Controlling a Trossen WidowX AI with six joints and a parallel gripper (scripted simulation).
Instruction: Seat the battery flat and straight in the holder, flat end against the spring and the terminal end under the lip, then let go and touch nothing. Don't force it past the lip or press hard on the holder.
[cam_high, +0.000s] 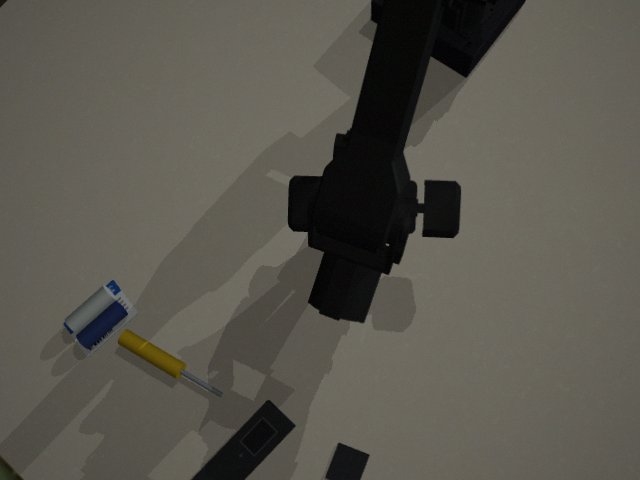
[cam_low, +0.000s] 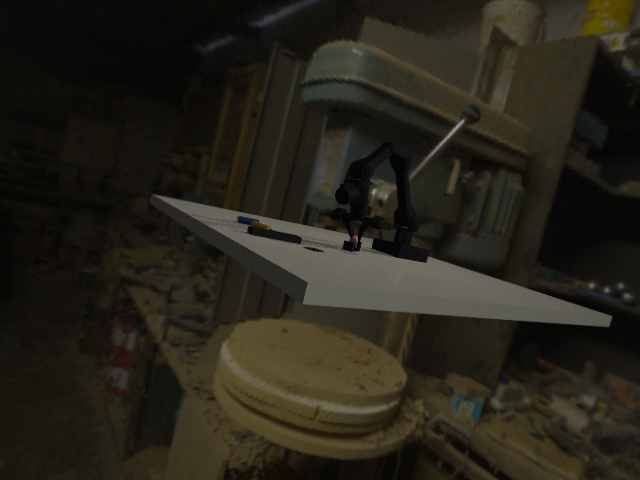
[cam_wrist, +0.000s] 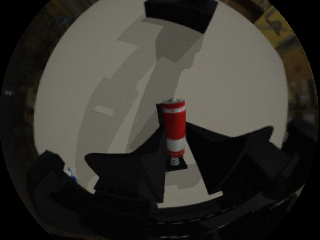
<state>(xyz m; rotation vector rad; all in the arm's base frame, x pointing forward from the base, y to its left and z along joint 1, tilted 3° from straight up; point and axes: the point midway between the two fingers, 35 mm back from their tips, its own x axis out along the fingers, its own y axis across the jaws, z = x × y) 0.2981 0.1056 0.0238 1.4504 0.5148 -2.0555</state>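
While the jaws grip the red-and-white battery, its label seems unreadable.

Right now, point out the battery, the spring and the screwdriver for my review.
Battery (cam_low: 355, 239) (cam_wrist: 175, 125): exterior and wrist views, side of its casing.
Spring (cam_wrist: 174, 161): wrist view, its exposed coils.
Screwdriver (cam_high: 155, 355) (cam_low: 261, 225): top and exterior views, yellow handle.
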